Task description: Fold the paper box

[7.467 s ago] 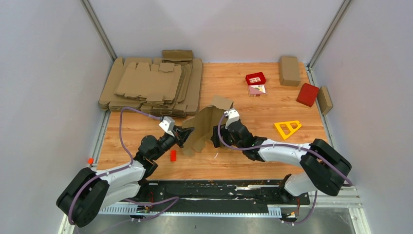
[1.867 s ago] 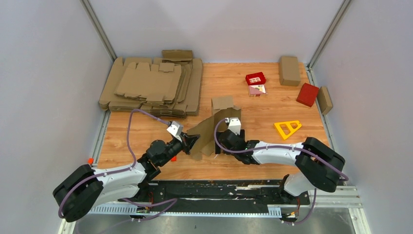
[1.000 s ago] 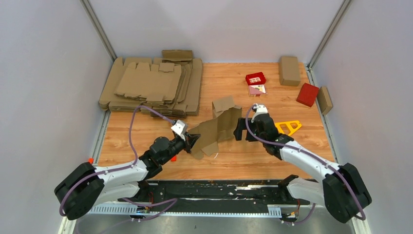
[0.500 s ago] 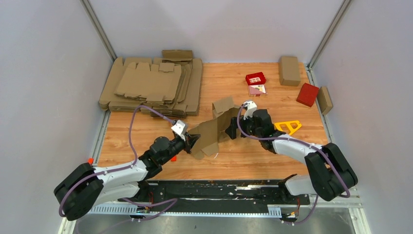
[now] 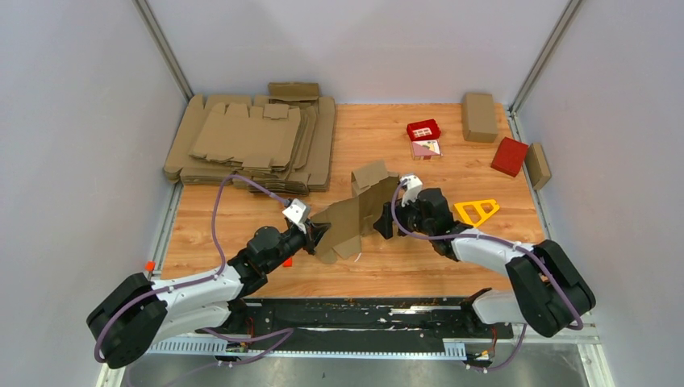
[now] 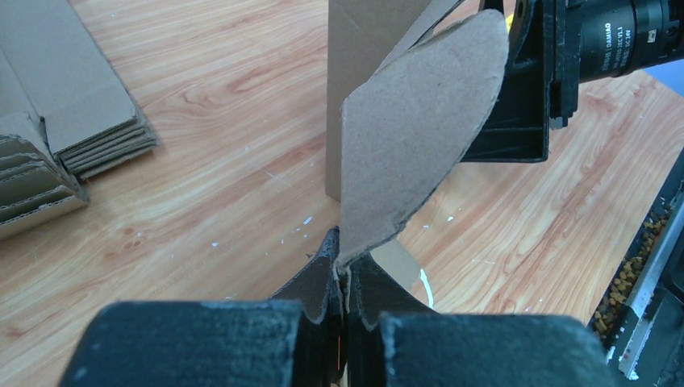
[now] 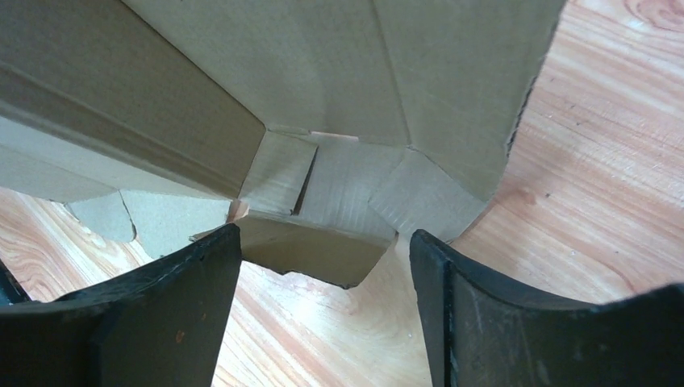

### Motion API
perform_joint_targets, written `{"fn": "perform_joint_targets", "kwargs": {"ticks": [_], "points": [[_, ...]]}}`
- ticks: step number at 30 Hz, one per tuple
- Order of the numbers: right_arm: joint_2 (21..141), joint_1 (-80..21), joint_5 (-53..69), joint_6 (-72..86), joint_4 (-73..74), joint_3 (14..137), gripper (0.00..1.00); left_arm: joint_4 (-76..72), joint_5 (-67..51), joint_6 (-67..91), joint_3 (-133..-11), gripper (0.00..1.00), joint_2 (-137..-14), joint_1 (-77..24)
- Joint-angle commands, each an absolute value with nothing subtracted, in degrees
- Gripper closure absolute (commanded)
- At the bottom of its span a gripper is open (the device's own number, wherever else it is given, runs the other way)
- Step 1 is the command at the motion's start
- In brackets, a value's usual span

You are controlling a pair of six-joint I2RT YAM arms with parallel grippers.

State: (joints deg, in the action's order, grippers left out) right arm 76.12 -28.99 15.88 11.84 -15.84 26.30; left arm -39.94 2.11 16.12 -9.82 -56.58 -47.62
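Note:
The paper box (image 5: 355,214) is a half-opened brown cardboard sheet standing on the wooden table (image 5: 403,153) between my two arms, with one flap sticking up at its far end. My left gripper (image 5: 318,235) is shut on a rounded flap (image 6: 415,129) at the box's left corner, and the pinch shows in the left wrist view (image 6: 345,270). My right gripper (image 5: 387,219) is at the box's right end. In the right wrist view its fingers (image 7: 173,282) stand apart, with a small lower flap (image 7: 310,248) of the box just ahead of the gap and nothing pinched.
A stack of flat cardboard sheets (image 5: 254,141) fills the back left. A yellow triangular frame (image 5: 476,211) lies right of my right gripper. Red boxes (image 5: 423,130) (image 5: 510,156) and folded brown cartons (image 5: 479,116) (image 5: 538,164) sit at the back right. A small red block (image 5: 287,261) lies under the left arm.
My right gripper is still at the box's right end. The left gripper keeps its hold and place.

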Motion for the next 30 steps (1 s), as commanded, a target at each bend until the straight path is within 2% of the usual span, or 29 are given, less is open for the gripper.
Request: {"fn": "perform_joint_targets", "kwargs": {"ticks": [1,4,9,10,12,16,20,27,30], "points": [[74.2,-30.3,12.8,11.0,-14.6,27.1,0.27,-35.2,2.3,14.6,-9.6,0.98,-56.7,-48.1],[73.8,-30.5,11.4,11.0,-14.2,27.3,0.27,-35.2,2.2,14.6,-9.5,0.98,-56.7,-48.1],[70.1,-29.3,11.2,11.7,-17.6,25.2,0.02,-34.8,2.4,14.4,-9.6,0.98,-56.4,-48.1],[69.4,-28.6,12.4,11.8,-19.0,24.8,0.00,-34.6,2.5,14.4,-9.5,0.98,-56.3,-48.1],[68.9,-27.3,15.1,11.5,-21.2,24.8,0.00,-34.7,2.4,14.4,-9.6,0.98,-56.2,-48.1],[69.3,-25.8,13.0,9.1,-23.2,26.4,0.00,-34.7,2.1,14.6,-9.6,0.98,-56.3,-48.1],[70.4,-20.8,20.2,9.1,-30.0,26.0,0.00,-34.6,1.8,14.8,-9.5,0.98,-56.4,-48.1],[82.6,-17.0,36.5,11.8,-37.3,30.4,0.00,-35.1,1.8,14.9,-9.5,0.98,-57.0,-48.1],[86.0,-17.2,38.3,12.7,-38.7,30.4,0.00,-35.0,1.7,14.8,-9.5,0.98,-57.0,-48.1]]}}
